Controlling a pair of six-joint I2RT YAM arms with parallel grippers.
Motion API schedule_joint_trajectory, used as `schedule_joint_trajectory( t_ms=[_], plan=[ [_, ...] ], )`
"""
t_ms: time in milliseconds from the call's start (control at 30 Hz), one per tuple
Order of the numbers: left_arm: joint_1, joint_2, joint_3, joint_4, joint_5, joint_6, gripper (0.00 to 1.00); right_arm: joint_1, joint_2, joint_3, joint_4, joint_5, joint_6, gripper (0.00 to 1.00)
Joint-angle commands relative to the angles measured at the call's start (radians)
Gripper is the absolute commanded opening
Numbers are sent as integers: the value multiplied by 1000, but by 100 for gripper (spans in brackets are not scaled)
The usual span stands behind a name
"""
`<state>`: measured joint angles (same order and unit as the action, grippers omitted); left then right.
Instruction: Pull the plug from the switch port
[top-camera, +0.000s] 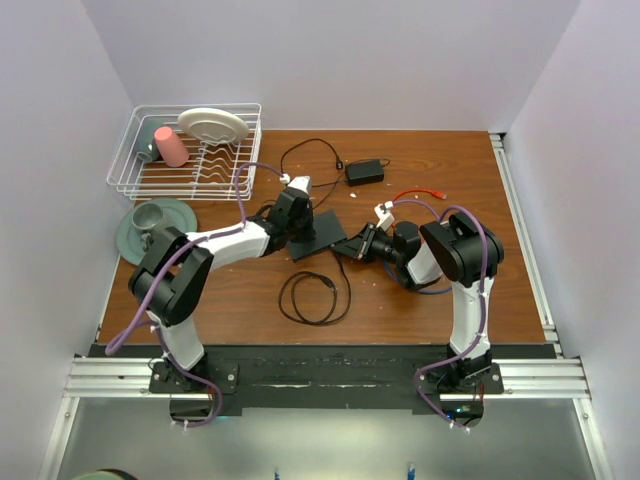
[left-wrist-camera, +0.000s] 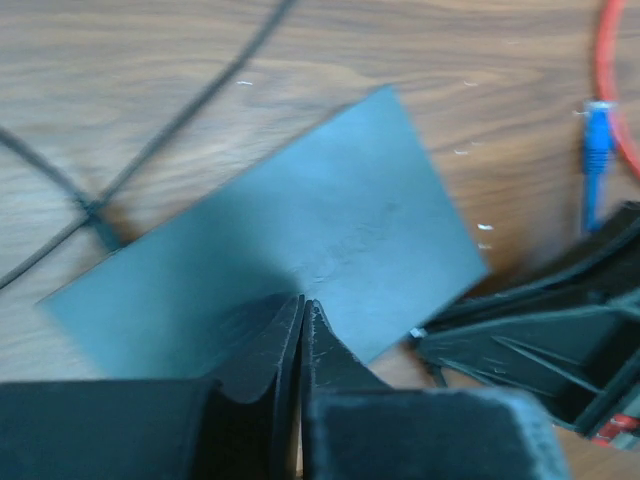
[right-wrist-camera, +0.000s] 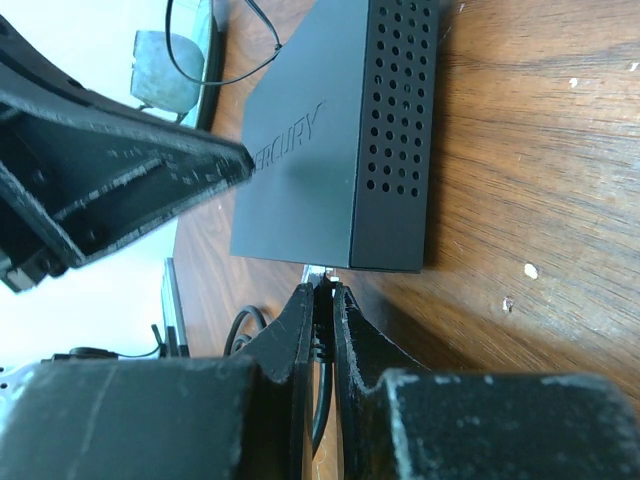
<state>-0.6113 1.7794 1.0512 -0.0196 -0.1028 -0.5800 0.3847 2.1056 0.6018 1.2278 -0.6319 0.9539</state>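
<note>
The switch (top-camera: 320, 235) is a thin flat matte-black box at mid-table; it shows in the left wrist view (left-wrist-camera: 300, 250) and the right wrist view (right-wrist-camera: 330, 140). My left gripper (left-wrist-camera: 302, 305) is shut and moves just above the switch's top. My right gripper (right-wrist-camera: 322, 292) is shut on the plug (right-wrist-camera: 322, 278), a black cable plug with a clear tip sitting at the switch's near edge. Whether the plug is still in the port cannot be told. Its black cable (top-camera: 312, 297) lies coiled in front.
A small black power brick (top-camera: 364, 171) with a thin cord lies behind. A red cable with a red plug (left-wrist-camera: 596, 140) lies to the right. A white dish rack (top-camera: 185, 152) stands at the back left, a green plate with a cup (top-camera: 152, 225) beside it.
</note>
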Motion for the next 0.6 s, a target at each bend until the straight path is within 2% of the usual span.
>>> schedule_joint_trajectory(
  t_ms=[0, 267, 367, 433, 500, 567],
  plan=[
    [-4, 25, -28, 130, 144, 23, 0, 34, 94, -63, -277, -49, -17, 0],
    [34, 41, 27, 159, 175, 40, 0, 34, 93, -65, -286, -48, -23, 0],
    [60, 77, 39, 222, 274, 34, 0, 36, 102, -65, -277, -54, -14, 0],
    [76, 98, 18, 275, 391, -4, 0, 36, 117, -65, -260, -58, -3, 0],
    [90, 123, -17, 415, 519, -52, 0, 36, 129, -66, -245, -61, 5, 0],
    [91, 150, -33, 467, 561, -66, 0, 36, 134, -66, -241, -61, 9, 0]
  ],
)
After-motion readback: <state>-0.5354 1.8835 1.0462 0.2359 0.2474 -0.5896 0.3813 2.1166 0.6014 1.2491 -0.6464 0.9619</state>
